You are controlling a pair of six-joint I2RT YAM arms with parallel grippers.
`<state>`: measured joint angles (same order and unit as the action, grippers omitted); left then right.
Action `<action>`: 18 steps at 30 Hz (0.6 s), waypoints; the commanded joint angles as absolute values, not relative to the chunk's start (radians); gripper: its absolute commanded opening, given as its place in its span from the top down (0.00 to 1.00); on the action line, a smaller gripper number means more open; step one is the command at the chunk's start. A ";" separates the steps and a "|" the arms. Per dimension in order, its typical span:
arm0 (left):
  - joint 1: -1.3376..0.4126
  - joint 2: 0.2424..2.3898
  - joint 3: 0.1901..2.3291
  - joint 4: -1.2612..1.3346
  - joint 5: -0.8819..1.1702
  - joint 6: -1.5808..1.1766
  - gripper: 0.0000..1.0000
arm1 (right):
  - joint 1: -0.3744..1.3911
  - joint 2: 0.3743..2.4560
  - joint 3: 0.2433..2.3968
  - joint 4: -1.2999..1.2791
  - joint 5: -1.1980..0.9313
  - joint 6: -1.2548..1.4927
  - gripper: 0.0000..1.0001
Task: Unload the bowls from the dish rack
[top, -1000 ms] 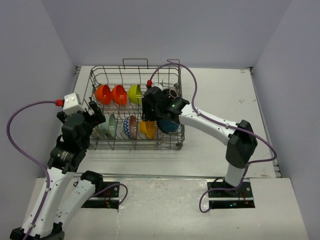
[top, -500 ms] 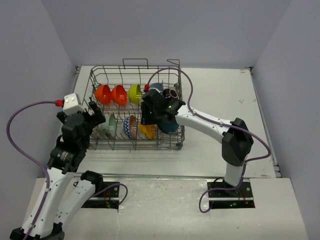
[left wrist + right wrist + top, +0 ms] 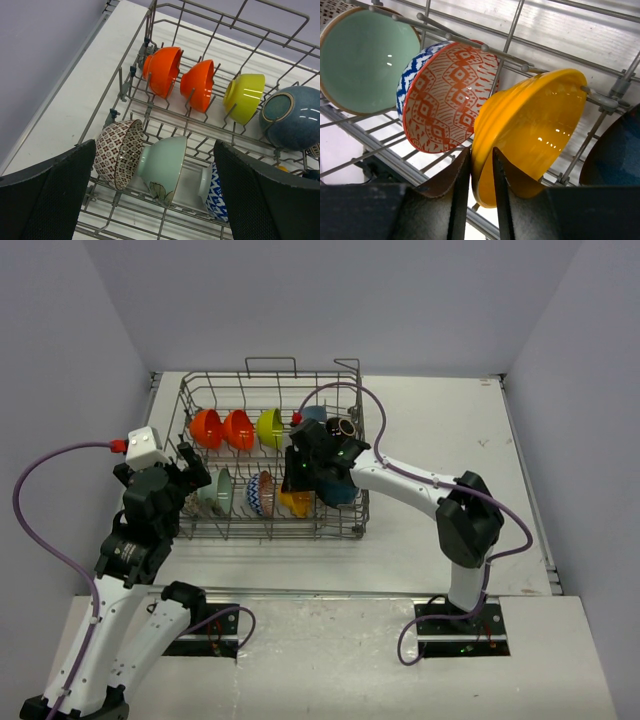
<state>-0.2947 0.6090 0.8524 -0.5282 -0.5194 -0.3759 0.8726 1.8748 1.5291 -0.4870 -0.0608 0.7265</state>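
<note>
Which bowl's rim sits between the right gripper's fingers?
The yellow bowl, near row: the right gripper straddles its rim. The patterned bowl beside it lies outside the grip.

A white table (image 3: pixel 450 410) is seen, and on it a grey wire dish rack (image 3: pixel 262 533) is set, toward 10 o'clock of its surface

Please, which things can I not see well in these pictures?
- Top view: the right gripper body covers the far part of the yellow bowl.
- Right wrist view: whether the fingers already pinch its rim is unclear; the dark blue bowl is cut off at the right edge.
- Left wrist view: a finger hides half of the blue-white bowl.
</note>
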 commanded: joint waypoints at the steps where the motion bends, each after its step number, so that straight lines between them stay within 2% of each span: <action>1: -0.295 0.603 0.847 -0.489 -0.517 -0.385 0.00 | 0.858 1.873 1.506 -0.420 -0.130 0.753 0.76; 8: -0.296 0.603 0.847 -0.488 -0.517 -0.385 0.00 | 0.850 1.861 1.494 -0.396 -0.146 0.755 0.87; 11: -0.296 0.603 0.847 -0.489 -0.517 -0.385 0.00 | 0.848 1.853 1.482 -0.379 -0.158 0.762 0.95; 18: -0.296 0.607 0.847 -0.486 -0.512 -0.385 0.00 | 0.847 1.812 1.451 -0.348 -0.158 0.782 1.00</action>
<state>-0.2947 0.6083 0.8524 -0.5278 -0.5194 -0.3756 0.8566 1.8656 1.4712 -0.3946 -0.1604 0.7765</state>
